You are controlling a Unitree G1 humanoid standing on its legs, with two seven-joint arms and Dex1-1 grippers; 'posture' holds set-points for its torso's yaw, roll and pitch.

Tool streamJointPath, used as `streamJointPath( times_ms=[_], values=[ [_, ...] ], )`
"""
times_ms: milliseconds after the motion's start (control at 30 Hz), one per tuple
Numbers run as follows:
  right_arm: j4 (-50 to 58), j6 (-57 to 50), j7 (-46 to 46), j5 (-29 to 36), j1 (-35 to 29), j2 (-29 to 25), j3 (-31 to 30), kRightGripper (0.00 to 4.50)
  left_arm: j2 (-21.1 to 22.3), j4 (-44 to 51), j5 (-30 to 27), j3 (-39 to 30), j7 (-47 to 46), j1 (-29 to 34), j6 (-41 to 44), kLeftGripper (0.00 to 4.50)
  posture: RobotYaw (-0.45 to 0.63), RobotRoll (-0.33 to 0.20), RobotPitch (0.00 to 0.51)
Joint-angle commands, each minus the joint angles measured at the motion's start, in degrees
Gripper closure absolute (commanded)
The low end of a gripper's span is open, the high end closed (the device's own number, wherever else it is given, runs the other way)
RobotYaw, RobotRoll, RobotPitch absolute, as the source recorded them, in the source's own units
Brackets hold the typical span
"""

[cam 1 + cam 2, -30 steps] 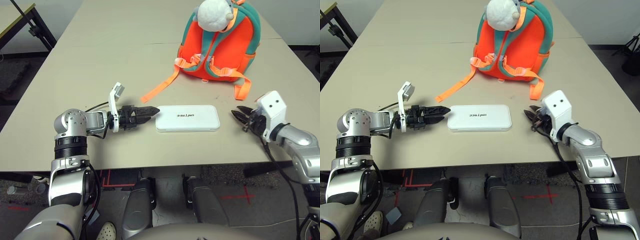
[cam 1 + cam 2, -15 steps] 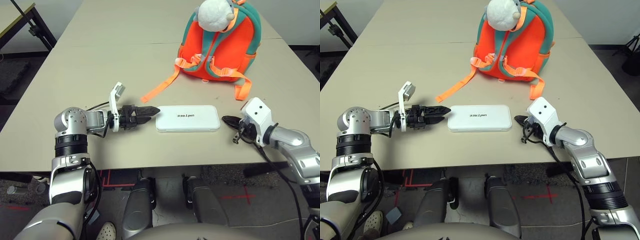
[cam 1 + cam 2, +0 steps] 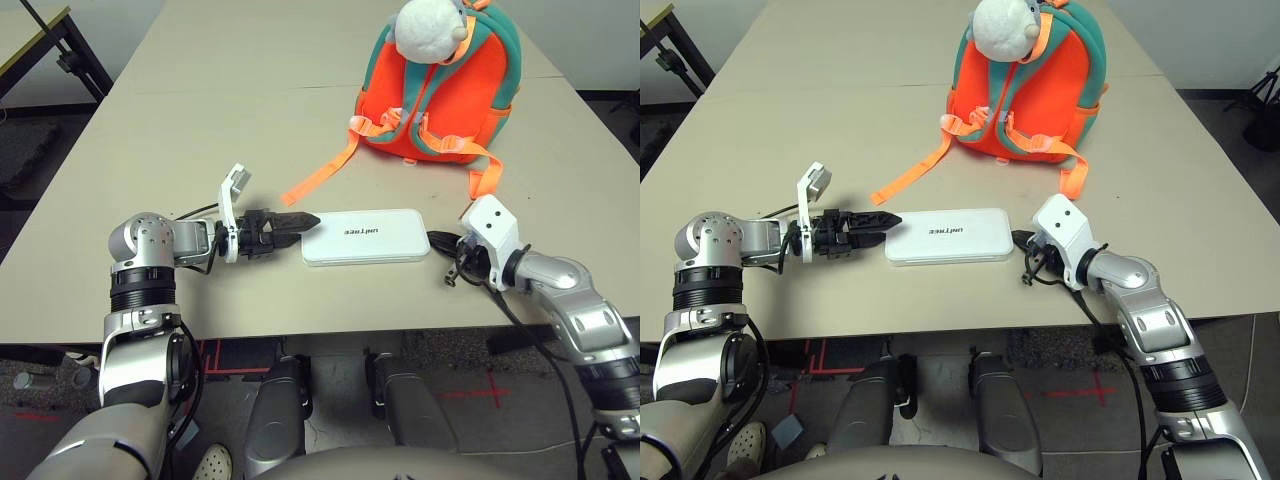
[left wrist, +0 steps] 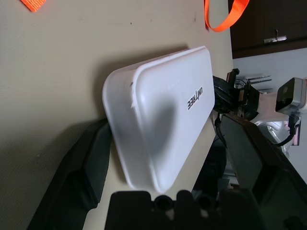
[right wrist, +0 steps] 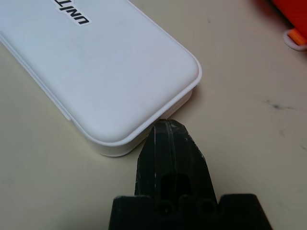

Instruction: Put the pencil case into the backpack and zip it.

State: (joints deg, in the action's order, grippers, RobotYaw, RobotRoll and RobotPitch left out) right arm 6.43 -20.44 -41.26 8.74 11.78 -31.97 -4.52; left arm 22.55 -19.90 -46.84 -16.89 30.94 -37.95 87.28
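The white pencil case (image 3: 365, 237) lies flat near the table's front edge, lettering up. My left gripper (image 3: 305, 222) is open at its left end; in the left wrist view its fingers (image 4: 81, 177) stand on either side of that end of the pencil case (image 4: 163, 120). My right gripper (image 3: 436, 240) is shut, and its tip (image 5: 168, 127) touches the right end of the pencil case (image 5: 110, 62). The orange backpack (image 3: 440, 90) with teal trim stands upright at the back right, straps facing me, with a white-grey plush (image 3: 430, 25) on top.
A loose orange strap (image 3: 320, 175) runs from the backpack across the table toward the case. A shorter strap end (image 3: 485, 180) lies behind my right gripper. Another table with a black frame (image 3: 45, 40) stands at the far left.
My right gripper has moved left to the case's right end and pushed the case slightly left, into the left gripper's open fingers. The left arm has stayed put.
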Motion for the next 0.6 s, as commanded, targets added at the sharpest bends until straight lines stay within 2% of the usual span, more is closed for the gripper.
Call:
streamJointPath(
  times_ms=[33, 600],
  values=[
    [1.6, -1.2, 0.6, -0.2, 0.7, 1.4, -1.7, 4.49, -1.3, -0.7, 1.6, 2.6, -0.7, 1.8, 2.9, 0.0, -0.11, 0.0, 0.182],
    [4.6, -4.9, 4.2, -1.2, 1.6, 6.8, -4.2, 4.49, -2.3, 1.0, 1.9, 3.2, -0.6, 2.8, 1.9, 0.0, -0.1, 0.0, 0.178]
  ],
)
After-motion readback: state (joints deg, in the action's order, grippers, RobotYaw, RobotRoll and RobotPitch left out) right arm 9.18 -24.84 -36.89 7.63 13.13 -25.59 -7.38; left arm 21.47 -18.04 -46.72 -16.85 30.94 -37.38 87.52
